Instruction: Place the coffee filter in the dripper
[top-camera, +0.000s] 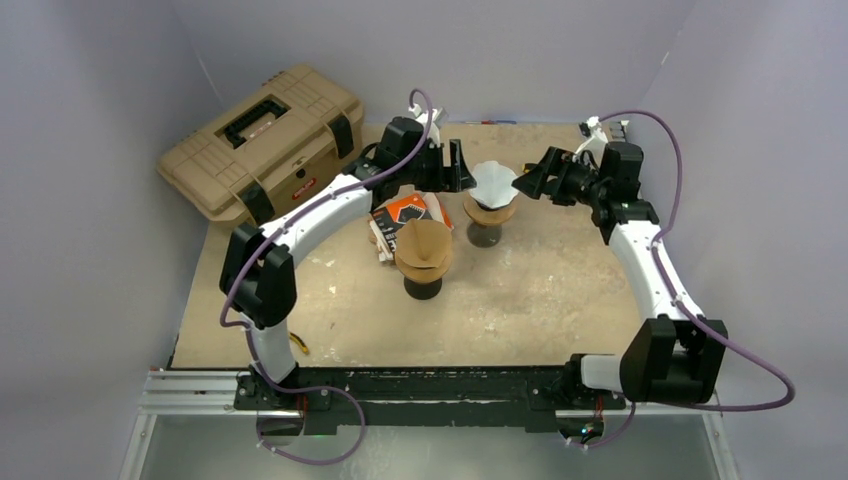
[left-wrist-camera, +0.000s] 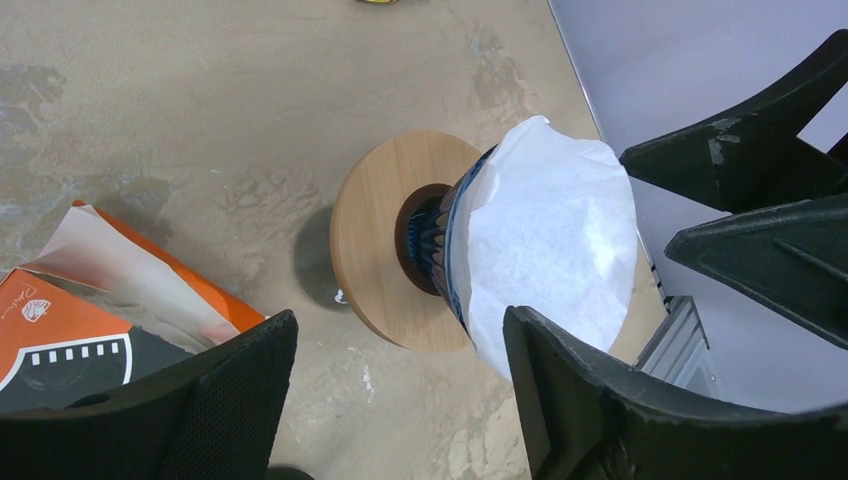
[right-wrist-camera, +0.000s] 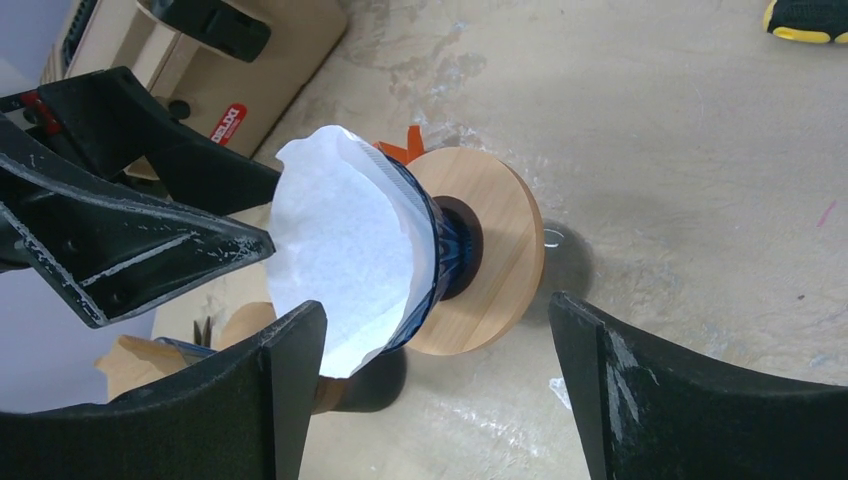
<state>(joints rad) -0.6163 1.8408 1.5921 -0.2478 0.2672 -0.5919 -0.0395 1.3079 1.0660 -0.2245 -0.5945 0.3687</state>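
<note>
Coffee filter (left-wrist-camera: 550, 240) just beyond the right-hand tip of the spread, empty fingers of the left claw (left-wrist-camera: 398, 330), centre-right of the left wrist view; right claw (right-wrist-camera: 435, 320) likewise spread wide, gripping nothing, along the lower edge of its own view. Seated white and cone-shaped inside the blue ribbed dripper (left-wrist-camera: 445, 250) on a round wooden base (left-wrist-camera: 370, 250), paper rim standing proud of the lip. Likely featherweight, limp, easily creased or torn: best pinched lightly at the free upper rim or nudged down from inside the cone, never squeezed across. Further out, orange filter pack (left-wrist-camera: 60, 330) at lower left on the worktop (left-wrist-camera: 200, 120); second dripper with brown filter (top-camera: 423, 250) just below centre in the top view.
</note>
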